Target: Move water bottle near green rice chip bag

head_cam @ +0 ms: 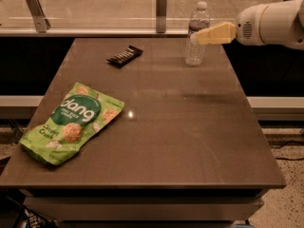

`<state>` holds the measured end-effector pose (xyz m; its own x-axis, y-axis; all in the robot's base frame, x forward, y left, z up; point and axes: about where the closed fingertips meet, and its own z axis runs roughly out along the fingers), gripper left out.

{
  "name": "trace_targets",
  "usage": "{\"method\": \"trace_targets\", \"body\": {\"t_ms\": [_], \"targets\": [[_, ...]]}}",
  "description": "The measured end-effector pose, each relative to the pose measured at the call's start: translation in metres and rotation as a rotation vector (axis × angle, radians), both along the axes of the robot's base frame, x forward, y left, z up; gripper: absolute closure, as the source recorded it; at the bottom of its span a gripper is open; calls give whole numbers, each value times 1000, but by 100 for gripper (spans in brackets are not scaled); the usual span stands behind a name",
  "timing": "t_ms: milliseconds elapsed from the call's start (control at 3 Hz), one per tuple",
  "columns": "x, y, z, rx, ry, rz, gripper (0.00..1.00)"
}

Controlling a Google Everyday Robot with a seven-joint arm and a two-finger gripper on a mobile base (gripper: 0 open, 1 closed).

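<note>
One water bottle (195,54), gripper (194,38) at its label, grip state unclear; one green rice chip bag (71,122); one black bar (124,56).

At the surface's (190,127) one o'clock, the gripper (198,37) covers part of the water bottle's (195,51) dark label band. The white arm (275,23) runs off the right edge; the black bar's (124,56) print is unreadable.

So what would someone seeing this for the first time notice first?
The bright green rice chip bag lying flat near the table's front left corner stands out most against the dark top. Next is the tan pincer on a white arm from the right edge, level with the upper part of the upright water bottle at the far right. A small black wrapped bar lies at the far middle.
</note>
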<state>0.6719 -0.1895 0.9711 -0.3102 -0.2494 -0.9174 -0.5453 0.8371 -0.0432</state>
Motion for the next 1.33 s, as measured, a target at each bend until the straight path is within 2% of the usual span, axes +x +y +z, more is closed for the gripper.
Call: {"method": "trace_targets", "body": {"t_ms": [333, 667, 1333], "targets": [[7, 6, -8, -13, 30, 4, 0], [18, 16, -13, -11, 28, 10, 0], [45, 37, -23, 64, -55, 14, 0]]}}
